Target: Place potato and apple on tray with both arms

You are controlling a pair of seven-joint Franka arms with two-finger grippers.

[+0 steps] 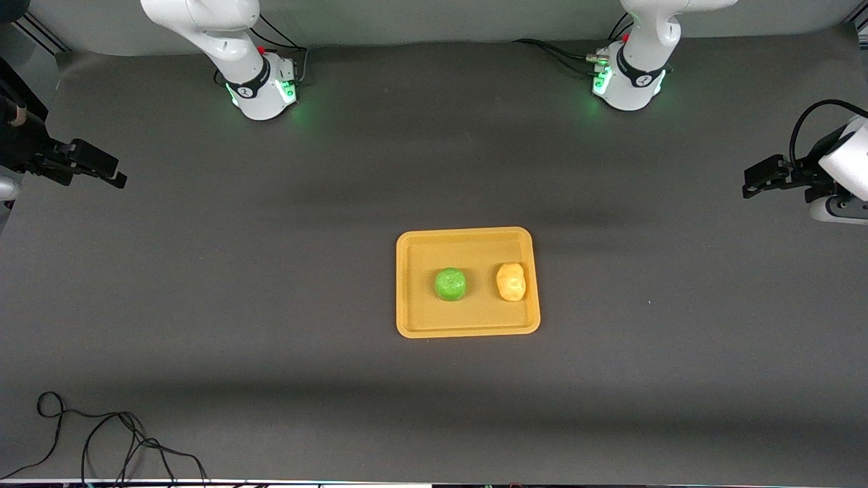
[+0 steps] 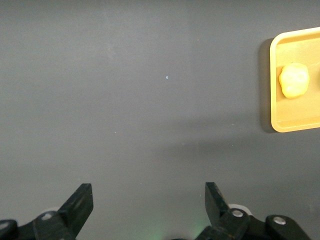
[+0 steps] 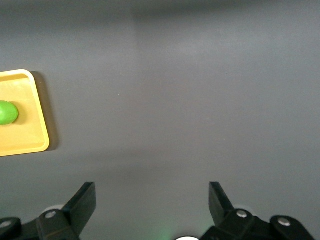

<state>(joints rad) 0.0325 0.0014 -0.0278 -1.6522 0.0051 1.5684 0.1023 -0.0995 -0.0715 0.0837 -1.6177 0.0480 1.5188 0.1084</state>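
**Both fruits lie on the tray, arms parked at the table ends**

The flat rectangular orange-yellow plastic tray (image 1: 468, 325) with rounded corners and a low rim sits near the middle of the dark grey worktop (image 1: 271, 305), somewhat closer to the front-camera edge than to the edge where the robot bases stand. On it lies the small bright green round apple (image 1: 450, 284), about at the tray's centre. The yellow-tan lumpy oval potato (image 1: 510, 281) lies beside it, toward the left arm's end of the tray and close to that rim. The two do not touch.

The left gripper (image 1: 763, 179) hangs over the worktop toward the left arm's end, well apart from the tray, its black fingers (image 2: 80, 202) spread wide with nothing between them. The right gripper (image 1: 102, 169) hangs over the worktop toward the right arm's end, also well apart from the tray, its fingers (image 3: 85, 202) likewise spread and empty.

A thin black cable (image 1: 102, 440) lies looped at the corner nearest the front camera on the right arm's end.
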